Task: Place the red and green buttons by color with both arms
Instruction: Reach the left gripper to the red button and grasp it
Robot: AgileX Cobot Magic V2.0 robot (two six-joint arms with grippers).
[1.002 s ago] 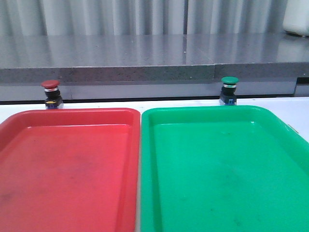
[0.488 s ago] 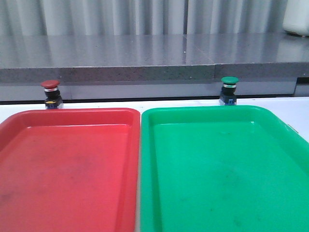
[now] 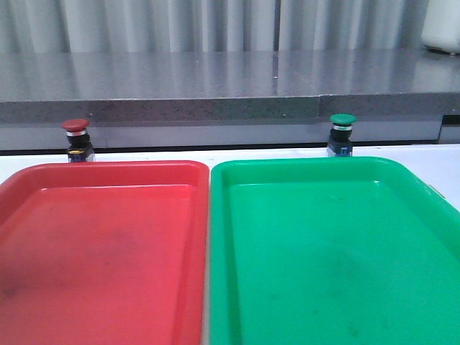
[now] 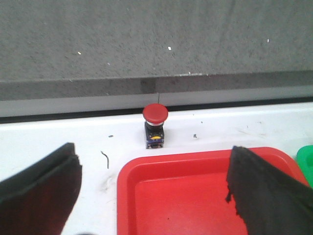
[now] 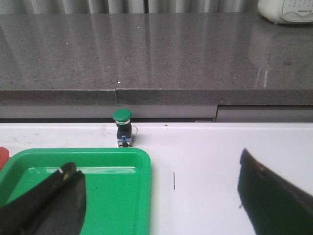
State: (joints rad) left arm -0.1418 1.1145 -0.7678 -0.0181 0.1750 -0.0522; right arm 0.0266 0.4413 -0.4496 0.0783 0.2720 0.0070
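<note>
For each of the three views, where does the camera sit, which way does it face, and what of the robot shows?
Front view: looks forward over red plastic tray and green plastic tray; no arm shows.
Left wrist view: on the left arm, facing the red-capped push button; open left gripper frames it.
Right wrist view: on the right arm, facing the green-capped push button; open right gripper shows.
Shared: front view shows both buttons, each wrist view only its own.

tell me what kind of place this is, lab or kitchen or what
Probably a lab or test bench: a white table with a red tray and green tray, bare push-button switches, a grey stone-look ledge and corrugated wall behind.
</note>
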